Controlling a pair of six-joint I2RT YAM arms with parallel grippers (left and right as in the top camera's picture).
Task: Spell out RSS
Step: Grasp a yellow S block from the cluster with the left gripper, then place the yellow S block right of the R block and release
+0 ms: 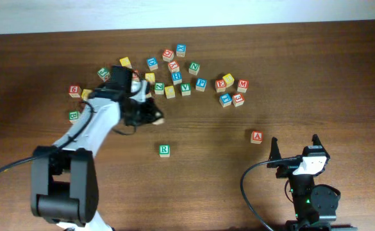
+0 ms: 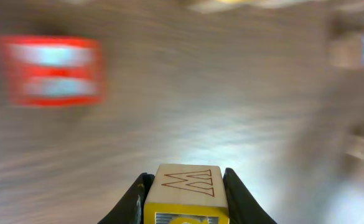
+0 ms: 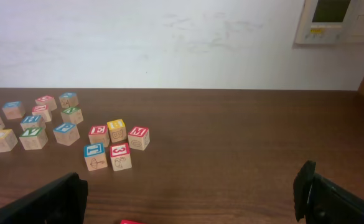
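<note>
Left claw (image 2: 185, 200) grips block (image 2: 186, 184) (cluster (image 1: 176, 78) beside).

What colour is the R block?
The R block is green, seen best in the overhead view.

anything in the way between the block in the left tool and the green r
Nothing visible does. The left tool grips a yellow block, and only bare table lies between it and the green R block. The red A block sits well off that line.
</note>
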